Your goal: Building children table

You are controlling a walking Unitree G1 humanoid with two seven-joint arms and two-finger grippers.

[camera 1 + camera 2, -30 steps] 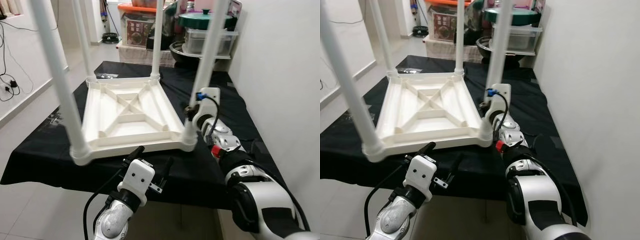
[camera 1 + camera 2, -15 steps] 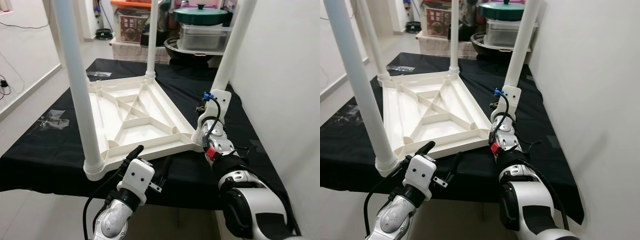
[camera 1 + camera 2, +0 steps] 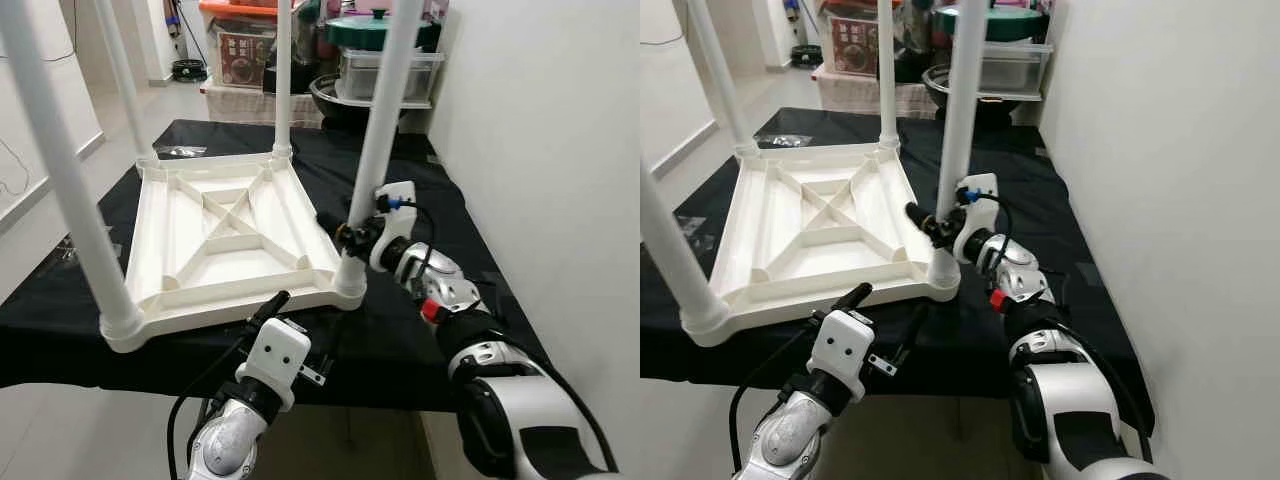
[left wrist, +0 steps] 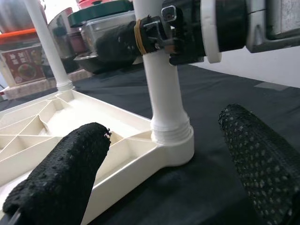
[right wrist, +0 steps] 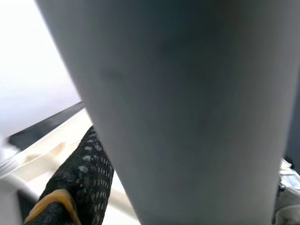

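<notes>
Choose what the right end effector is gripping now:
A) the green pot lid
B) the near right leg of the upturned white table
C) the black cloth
B: the right end effector is closed around the near right table leg, just above its socket.

The upturned plastic children's table is cream-white throughout, including its ribbed underside and four round white legs. The cloth covering the work surface is plain black. Both grippers have black fingers with a dotted, knobbly texture; a yellow-orange band rings one finger of the right gripper. The left gripper carries a white housing. The arms are silver with black joints. The background pot lid is dark green; the storage box lid is orange.
</notes>
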